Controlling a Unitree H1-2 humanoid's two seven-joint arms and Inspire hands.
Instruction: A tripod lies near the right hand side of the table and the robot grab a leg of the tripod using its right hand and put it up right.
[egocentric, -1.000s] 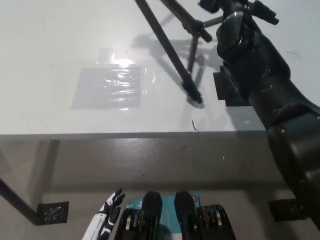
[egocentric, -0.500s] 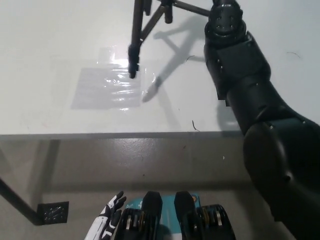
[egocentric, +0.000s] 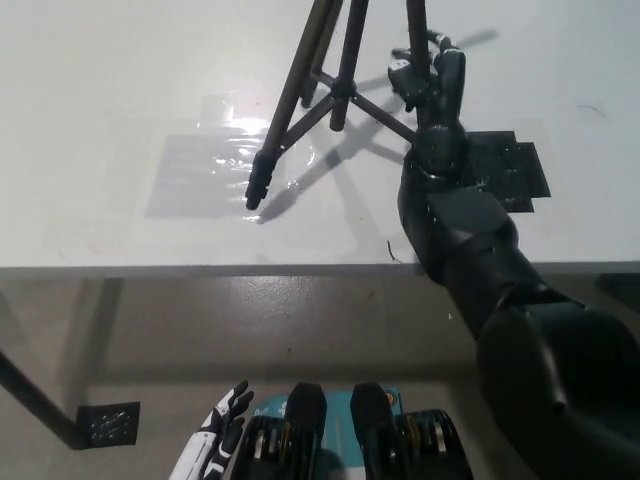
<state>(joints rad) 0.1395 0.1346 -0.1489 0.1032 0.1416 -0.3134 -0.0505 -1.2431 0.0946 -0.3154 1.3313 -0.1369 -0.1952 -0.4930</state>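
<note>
The tripod (egocentric: 335, 95) stands on the table (egocentric: 120, 80), toward its right half, legs spread and running up out of the top of the picture. One leg foot lands on the clear sheet (egocentric: 215, 175), at that sheet's right edge. Just right of the tripod is the right hand (egocentric: 432, 85), up against the rightmost leg. Behind the arm, a mat (egocentric: 515, 165) lies flat on the tabletop. The left hand (egocentric: 215, 440) hangs low at the bottom left, below the table's front edge.
</note>
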